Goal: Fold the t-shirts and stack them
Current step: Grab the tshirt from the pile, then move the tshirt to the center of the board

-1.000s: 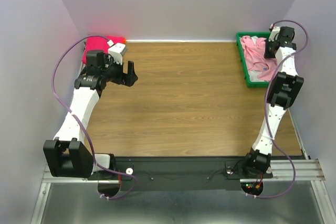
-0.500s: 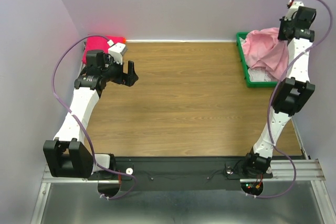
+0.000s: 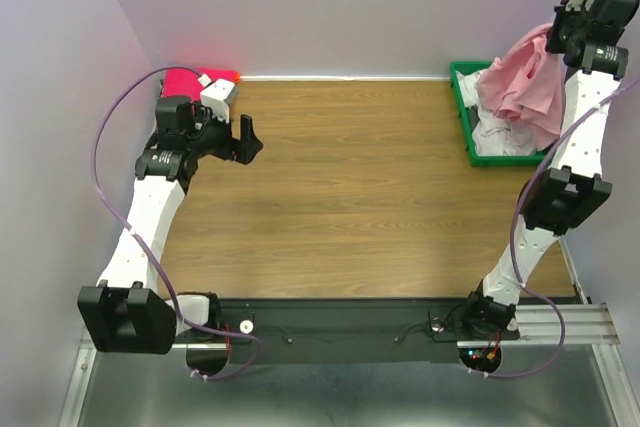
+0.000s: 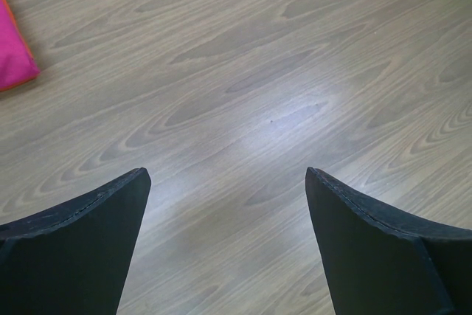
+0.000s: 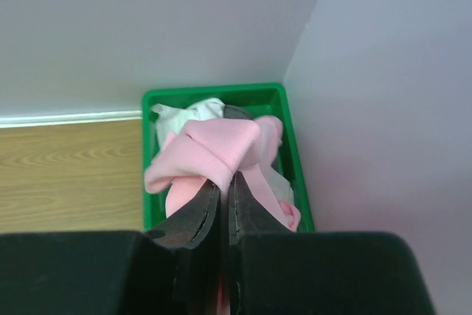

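Pink cloth, a light pink t-shirt (image 5: 217, 149), is being pinched between the pressed-together fingers of the right gripper (image 5: 224, 186). It is being held high over the green bin (image 3: 463, 117) at the two o'clock corner of the wooden table (image 3: 350, 187). Its bunched folds are hanging down toward the bin, and whether the hem is touching the contents cannot be told. The height is judged to be for drawing the garment clear of the white t-shirt (image 3: 492, 139) lying in the bin, so that only one piece is being taken for folding. The left gripper (image 4: 226, 178) is being kept spread wide with nothing between its fingers, hovering over bare wood toward ten o'clock, probably in readiness to help flatten the cloth. A hot pink t-shirt (image 4: 11, 49) with an orange edge is being kept, apparently folded, at the ten o'clock corner, presumably as the base of the stack. No brand, label or legible writing is being shown anywhere.
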